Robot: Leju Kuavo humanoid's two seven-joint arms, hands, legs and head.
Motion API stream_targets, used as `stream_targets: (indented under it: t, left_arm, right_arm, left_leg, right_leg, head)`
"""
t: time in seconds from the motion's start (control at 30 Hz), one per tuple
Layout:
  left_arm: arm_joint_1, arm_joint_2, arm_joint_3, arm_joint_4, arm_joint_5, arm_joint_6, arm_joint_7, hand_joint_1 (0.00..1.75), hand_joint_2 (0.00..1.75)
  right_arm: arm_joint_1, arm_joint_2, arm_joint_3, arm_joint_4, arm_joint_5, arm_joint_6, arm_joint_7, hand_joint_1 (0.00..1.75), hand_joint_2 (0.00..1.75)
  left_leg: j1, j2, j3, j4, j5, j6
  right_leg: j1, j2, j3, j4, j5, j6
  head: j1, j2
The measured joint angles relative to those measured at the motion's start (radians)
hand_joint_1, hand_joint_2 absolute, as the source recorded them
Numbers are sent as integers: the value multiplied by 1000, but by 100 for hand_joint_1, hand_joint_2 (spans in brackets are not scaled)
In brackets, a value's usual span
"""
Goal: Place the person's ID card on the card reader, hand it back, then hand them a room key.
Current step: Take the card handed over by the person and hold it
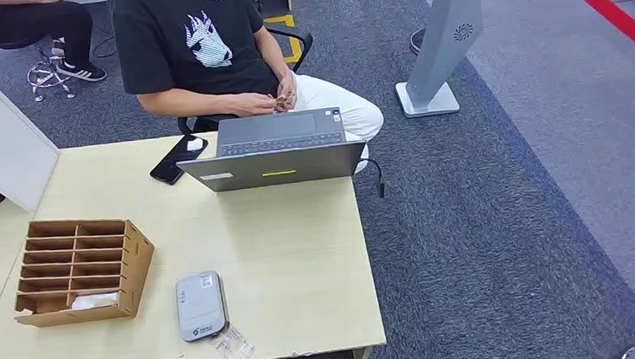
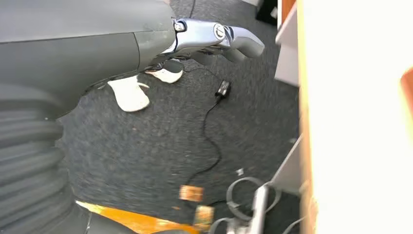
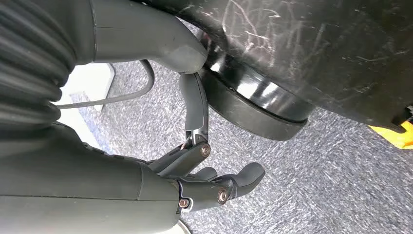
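One small card (image 1: 282, 102) sits pinched in the seated person's hands (image 1: 285, 97) behind the laptop (image 1: 274, 153); the grey card reader (image 1: 200, 305) lies near the desk's (image 1: 303, 265) front edge, beside the cardboard organizer (image 1: 80, 268). Wrist views show both robot hands hanging over carpet: right hand (image 3: 195, 161) loosely spread, holding nothing; left hand (image 2: 214, 41) extended, holding nothing.

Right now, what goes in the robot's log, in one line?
stage: not started | card reader: bare, near desk edge | person's hands: fiddling with something small | left hand: hanging, empty | right hand: hanging, empty
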State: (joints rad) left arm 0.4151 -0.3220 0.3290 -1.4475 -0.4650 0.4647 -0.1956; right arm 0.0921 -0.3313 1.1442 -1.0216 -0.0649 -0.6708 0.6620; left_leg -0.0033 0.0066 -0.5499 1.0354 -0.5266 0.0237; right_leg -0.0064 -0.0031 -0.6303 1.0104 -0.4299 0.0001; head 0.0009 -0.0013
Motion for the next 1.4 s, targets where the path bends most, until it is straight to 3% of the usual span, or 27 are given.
stream_targets:
  t: [0.57, 0.7, 0.87, 0.97, 1.13, 1.3, 1.4]
  left_arm:
    - [-54, -14, 104, -232, 344, 215, -299, 0, 175]
    - [-88, -10, 142, -308, 326, 189, -328, 0, 175]
    - [-154, 36, 179, -364, 244, 106, -301, 0, 175]
    - [-183, 86, 177, -377, 167, 117, -265, 0, 175]
    - [-280, 241, 115, -376, 20, 159, -131, 0, 175]
    - [-456, 407, 17, -300, -165, 87, 28, 0, 175]
    - [-555, 469, -51, -231, -224, 40, 92, 0, 175]
  right_arm:
    - [-55, -26, 133, -13, 18, -28, 16, 0, 175]
    - [-73, -29, 165, -11, 16, -29, 19, 0, 175]
    - [-95, -29, 201, 2, -11, -25, 7, 0, 175]
    - [-104, -29, 216, 13, -32, -19, -9, 0, 175]
    - [-124, -26, 233, 35, -42, 11, -35, 0, 175]
    - [-138, -12, 227, 79, -44, 71, -82, 0, 175]
    - [-141, 0, 218, 105, -43, 95, -104, 0, 175]
  left_leg:
    - [0, 0, 0, 0, 1, -1]
    - [0, 0, 0, 0, 1, -1]
    - [0, 0, 0, 0, 2, -1]
    - [0, 0, 1, 0, 3, -1]
    - [1, -1, 0, 0, 5, -3]
    - [1, -1, -1, 0, 8, -5]
    - [2, 0, -1, 0, 9, -5]
  right_leg:
    - [0, 0, 0, 0, 0, 0]
    - [0, 0, 0, 0, 0, 0]
    - [0, 0, 0, 0, 1, -1]
    - [1, 1, 0, 1, 2, -2]
    - [2, 0, -1, 1, 3, -4]
    - [3, 0, -1, 1, 7, -5]
    - [3, 0, -2, 1, 9, -6]
  head:
    - [0, 0]
    - [0, 0]
    - [0, 0]
    - [0, 0]
    - [0, 0]
    - [0, 0]
    - [0, 0]
